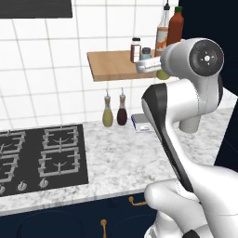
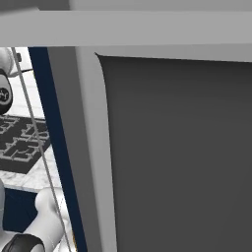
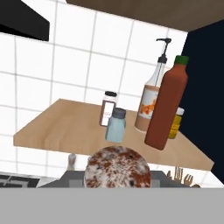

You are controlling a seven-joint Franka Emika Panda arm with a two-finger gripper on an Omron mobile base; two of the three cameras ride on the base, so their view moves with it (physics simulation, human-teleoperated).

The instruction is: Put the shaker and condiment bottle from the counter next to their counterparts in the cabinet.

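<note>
The light wooden shelf (image 3: 65, 127) hangs on the white tiled wall. On it the tall red-orange condiment bottle (image 3: 168, 105) with a green cap stands upright, right beside the clear bottle with an orange label (image 3: 151, 107). The tiny yellow-green shaker (image 3: 176, 124) peeks out just behind the red bottle on its right. The pale blue shaker (image 3: 116, 126) and the brown-and-white shaker (image 3: 109, 108) stand to the left. In the left base view my gripper (image 1: 141, 67) hovers over the shelf's (image 1: 111, 67) front part, near the pale blue shaker (image 1: 146, 53); its fingers are not discernible.
Two small oil bottles (image 1: 115, 111) and a small box (image 1: 141, 123) stand on the marble counter (image 1: 121, 158) under the shelf, next to the stove (image 1: 42, 155). A round brown-and-white speckled thing (image 3: 117, 168) lies close below the hand camera. A dark navy panel (image 3: 205, 87) bounds the shelf's right end.
</note>
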